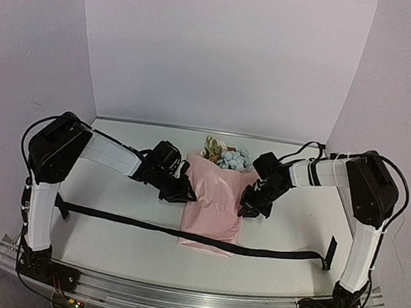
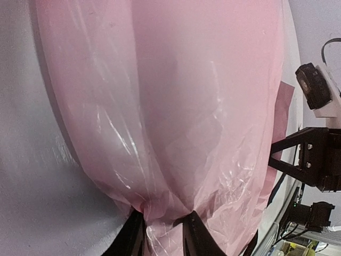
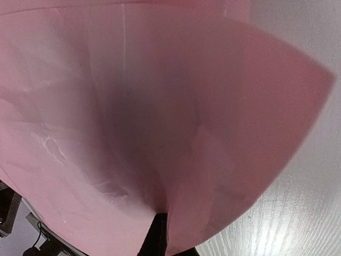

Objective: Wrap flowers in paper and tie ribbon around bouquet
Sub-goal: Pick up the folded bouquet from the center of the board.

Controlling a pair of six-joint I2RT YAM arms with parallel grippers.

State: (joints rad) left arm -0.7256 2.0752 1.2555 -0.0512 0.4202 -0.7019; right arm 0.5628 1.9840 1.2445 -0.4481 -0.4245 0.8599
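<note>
Left hand (image 1: 187,194) and right hand (image 1: 247,208) each pinch the paper (image 1: 215,200); ribbon (image 1: 131,222) print too small to read.

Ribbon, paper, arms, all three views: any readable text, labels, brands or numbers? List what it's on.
No text can be read in any view.
ribbon: looks plain black from the top view; any print on it is too small to make out.
paper: plain pink, with no print showing in the top view or either wrist view.
</note>
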